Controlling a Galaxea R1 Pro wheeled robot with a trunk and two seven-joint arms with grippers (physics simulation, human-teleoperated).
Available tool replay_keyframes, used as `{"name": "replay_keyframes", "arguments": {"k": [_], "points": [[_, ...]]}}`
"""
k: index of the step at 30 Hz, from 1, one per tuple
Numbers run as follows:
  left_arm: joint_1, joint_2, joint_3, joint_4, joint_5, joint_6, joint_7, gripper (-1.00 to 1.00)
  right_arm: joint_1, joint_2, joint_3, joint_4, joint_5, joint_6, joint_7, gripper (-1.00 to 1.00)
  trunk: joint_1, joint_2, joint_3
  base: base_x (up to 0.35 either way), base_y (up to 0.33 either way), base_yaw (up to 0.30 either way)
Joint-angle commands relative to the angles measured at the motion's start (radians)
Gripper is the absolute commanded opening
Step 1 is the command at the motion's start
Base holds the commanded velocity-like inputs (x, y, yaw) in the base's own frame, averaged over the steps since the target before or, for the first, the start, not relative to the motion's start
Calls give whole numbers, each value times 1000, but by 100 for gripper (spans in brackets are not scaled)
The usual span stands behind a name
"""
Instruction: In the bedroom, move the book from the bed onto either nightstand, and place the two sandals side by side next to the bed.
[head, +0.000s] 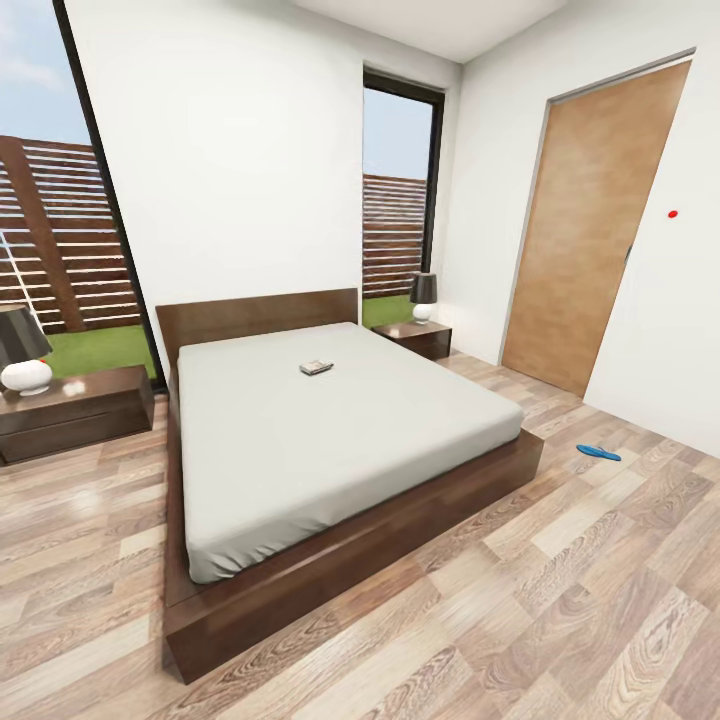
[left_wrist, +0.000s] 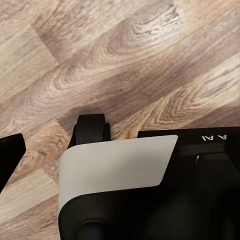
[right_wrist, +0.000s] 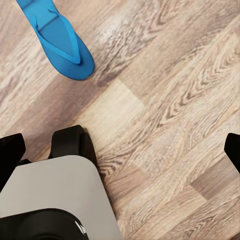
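Note:
The bed (head: 330, 440) with its off-white mattress stands in the middle of the bedroom. Near the headboard, the small book (head: 316, 367) lies flat on the mattress. One nightstand (head: 80, 405) sits left of the bed and another nightstand (head: 425, 338) sits at the far right corner. A blue sandal (head: 598, 453) lies on the wood floor right of the bed. In the right wrist view a blue sandal (right_wrist: 60, 40) lies on the planks ahead of my open right gripper (right_wrist: 120, 150), apart from it. My left gripper (left_wrist: 120, 150) hangs over bare floor, one dark finger (left_wrist: 10, 152) at the frame's edge.
Each nightstand carries a lamp (head: 24, 352), (head: 423, 295). A brown wooden door (head: 590, 230) is shut in the right wall, and tall windows flank the headboard. My own base (right_wrist: 50, 195) shows under both wrists. Open floor runs along the foot and right side of the bed.

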Motion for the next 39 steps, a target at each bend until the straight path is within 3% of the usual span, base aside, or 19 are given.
{"name": "replay_keyframes", "arguments": {"k": [1,8,24,39], "points": [[0,0,0,-2,-2,6,-1,100,0,0,-6,-2,2,5,4,100,0,0,-1,0,0,0],[0,0,-1,-2,-1,6,-2,100,0,0,-6,-2,1,5,4,100,0,0,-1,0,0,0],[1,0,2,-2,4,6,4,100,0,1,-6,-2,2,5,5,100,61,-112,-51,0,0,0],[0,4,3,-2,5,5,-4,100,0,7,-4,-4,3,8,5,100,61,-112,-51,0,0,0]]}}
